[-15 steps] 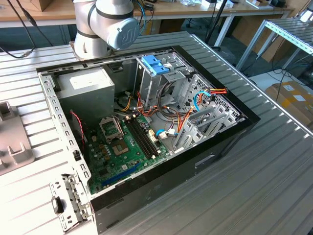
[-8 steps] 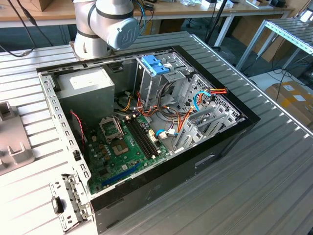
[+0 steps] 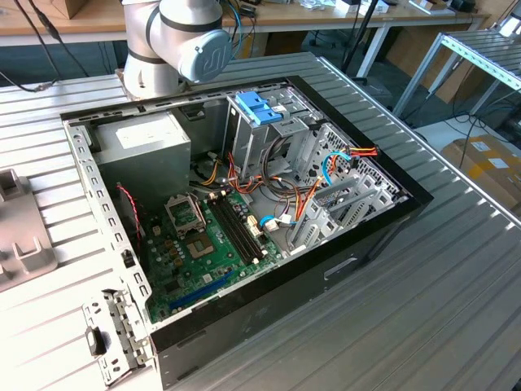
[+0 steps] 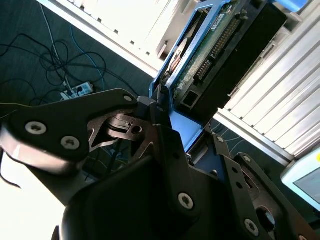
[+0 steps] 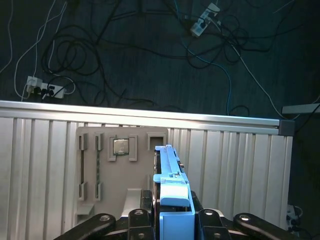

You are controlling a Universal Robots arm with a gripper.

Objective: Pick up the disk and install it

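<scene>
The gripper (image 5: pixel 172 212) is pinched shut on the disk (image 5: pixel 171 172), its black fingers (image 4: pixel 169 150) pressed against the two flat sides near the blue end tab. In the first wrist view the disk stands on edge between them, its bright blue rail pointing away from the gripper. In the second wrist view the gripper (image 4: pixel 162 117) grips the same end, and the disk (image 4: pixel 235 45) shows its dark body, green circuit board and a row of connector pins.

Past the disk lies a ribbed metal table (image 5: pixel 235 160) with a grey holder (image 5: pixel 120 170) on it, just beside the disk's rail. Beyond the table edge, cables (image 5: pixel 100 45) trail over a dark floor (image 5: pixel 150 75).

The exterior view shows an open computer case (image 3: pixel 244 314) on the table.
</scene>
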